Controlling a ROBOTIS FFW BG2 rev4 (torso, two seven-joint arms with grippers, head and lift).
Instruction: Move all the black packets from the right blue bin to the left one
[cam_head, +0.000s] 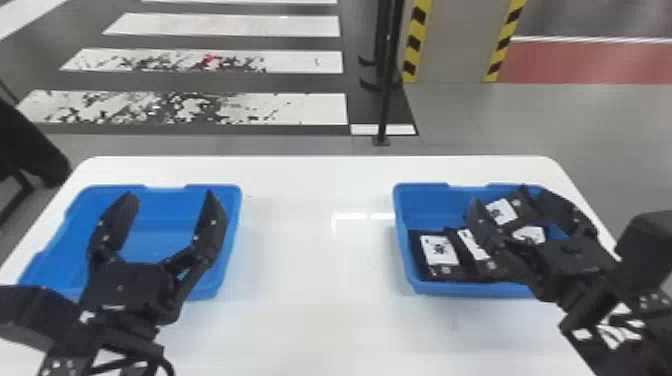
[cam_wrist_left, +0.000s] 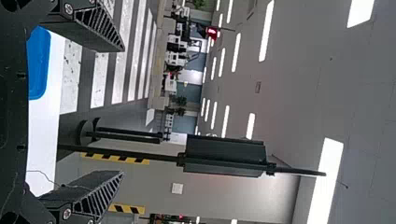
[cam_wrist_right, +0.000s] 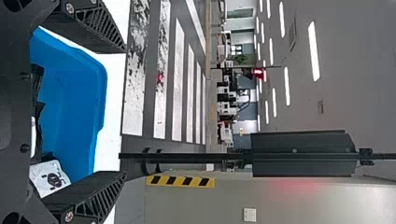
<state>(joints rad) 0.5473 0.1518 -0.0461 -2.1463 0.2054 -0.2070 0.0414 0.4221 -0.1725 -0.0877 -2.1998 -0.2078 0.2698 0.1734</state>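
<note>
You have the left claw (cam_head: 170, 194) wide open, empty; the right claw (cam_head: 509, 196) likewise. On the white worktop (cam_head: 310, 250), your black packets (cam_head: 440, 250) lie in the right blue bin (cam_head: 460, 288), some overlapping; the left blue bin (cam_head: 165, 205) sits well apart. Beyond: a black post (cam_head: 385, 100).

Both your grippers spread open

Your left gripper (cam_head: 167, 207) points forward, fingers wide apart; your right gripper (cam_head: 510, 200) angles inward from the right, fingers parted.

white table (cam_head: 310, 310), striped floor (cam_head: 280, 25), black pole (cam_head: 384, 112)
</note>
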